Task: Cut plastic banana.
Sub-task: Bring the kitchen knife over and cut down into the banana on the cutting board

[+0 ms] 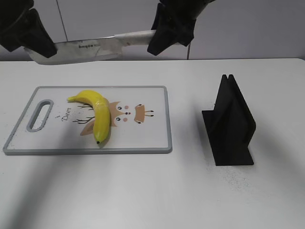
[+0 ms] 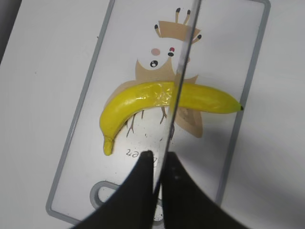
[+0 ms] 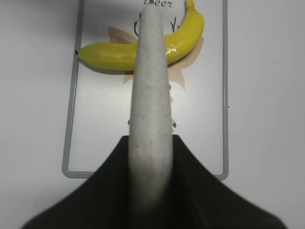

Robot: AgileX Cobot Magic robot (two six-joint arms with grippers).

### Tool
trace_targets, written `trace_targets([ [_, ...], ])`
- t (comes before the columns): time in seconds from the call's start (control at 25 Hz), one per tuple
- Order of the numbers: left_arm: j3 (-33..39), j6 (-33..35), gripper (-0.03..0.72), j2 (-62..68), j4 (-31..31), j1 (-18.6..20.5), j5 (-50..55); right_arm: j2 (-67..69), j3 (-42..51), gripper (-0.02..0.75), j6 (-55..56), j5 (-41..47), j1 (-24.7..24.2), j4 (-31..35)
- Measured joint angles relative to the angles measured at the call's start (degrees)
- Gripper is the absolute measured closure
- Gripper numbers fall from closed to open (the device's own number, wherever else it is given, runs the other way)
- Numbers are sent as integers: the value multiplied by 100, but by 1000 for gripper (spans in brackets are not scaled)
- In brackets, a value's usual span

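Observation:
The plastic banana (image 1: 97, 114) lies whole on the cutting board (image 1: 143, 143), curved, with its dark tip toward the front. A knife (image 1: 86, 47) hangs level above the board's far edge. My left gripper (image 1: 43, 47) is shut on the blade's tip end. My right gripper (image 1: 159, 40) is shut on the white handle. In the left wrist view the blade (image 2: 178, 81) runs edge-on between the jaws (image 2: 158, 160) and over the banana (image 2: 138, 100). In the right wrist view the handle (image 3: 151, 95) sits between the jaws (image 3: 151, 140), above the banana (image 3: 109, 55).
A black knife stand (image 1: 231, 124) stands on the white table to the right of the board. The board has a grey rim (image 3: 69, 119), a handle slot (image 1: 40, 114) at its left end, and a deer drawing.

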Motion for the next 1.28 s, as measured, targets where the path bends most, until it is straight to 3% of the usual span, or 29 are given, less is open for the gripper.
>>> trace_targets([
  [0.48,54,-115,660,684,112,-6,-572,662,-35,575,-60,-420,-13,-176],
  [0.8,1533,-35,647,1422,-38,-216,-2542,1972,-121,559,199,-406,-37,-414],
  [1.28,1452,-60,648,1427,168,-302,-2579,2083,-677,559,399,-11,-22,-553],
])
